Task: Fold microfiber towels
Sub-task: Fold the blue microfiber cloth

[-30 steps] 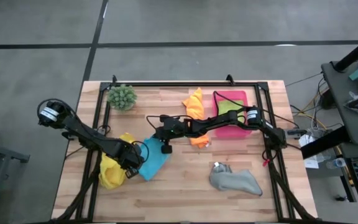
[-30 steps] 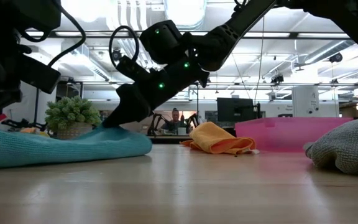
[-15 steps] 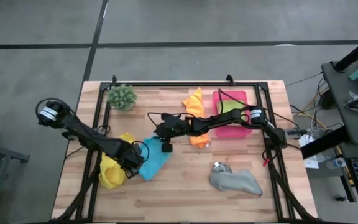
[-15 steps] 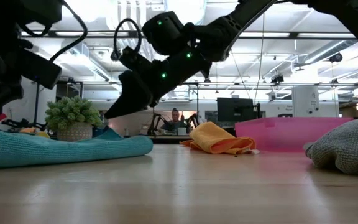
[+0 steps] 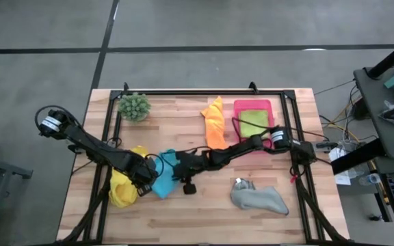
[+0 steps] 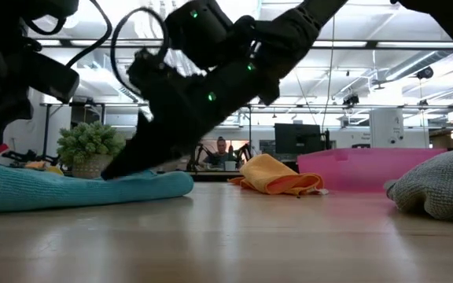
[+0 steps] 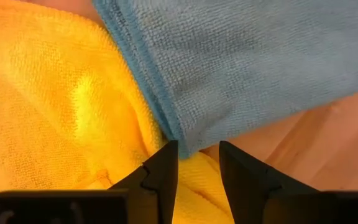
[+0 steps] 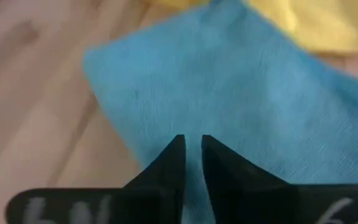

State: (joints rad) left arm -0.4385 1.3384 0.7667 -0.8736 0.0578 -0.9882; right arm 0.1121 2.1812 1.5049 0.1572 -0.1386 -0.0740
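Plant (image 5: 134,106), upper left of the high view: spiky green, unused.

Left gripper (image 5: 144,180), lower left: fingers a little apart, a gap showing between them in its wrist view, tips at the blue towel's hem where it overlaps the yellow towel (image 5: 122,186); nothing clamped.

Blue towel (image 5: 167,172), lower centre-left: lying flat on the table (image 5: 204,212), one edge over the yellow.

Right gripper (image 5: 175,166), centre: fingers nearly together, tips down on the blue cloth; whether they pinch fabric cannot be told.

Orange towel (image 5: 215,123), upper centre: crumpled.

Lime green towel (image 5: 254,122), in pink tray (image 5: 239,104), upper right.

Grey towel (image 5: 260,198), lower right: bunched.

Step, judged: folding the blue towel. Next calls for pinching an edge and carrying it across.
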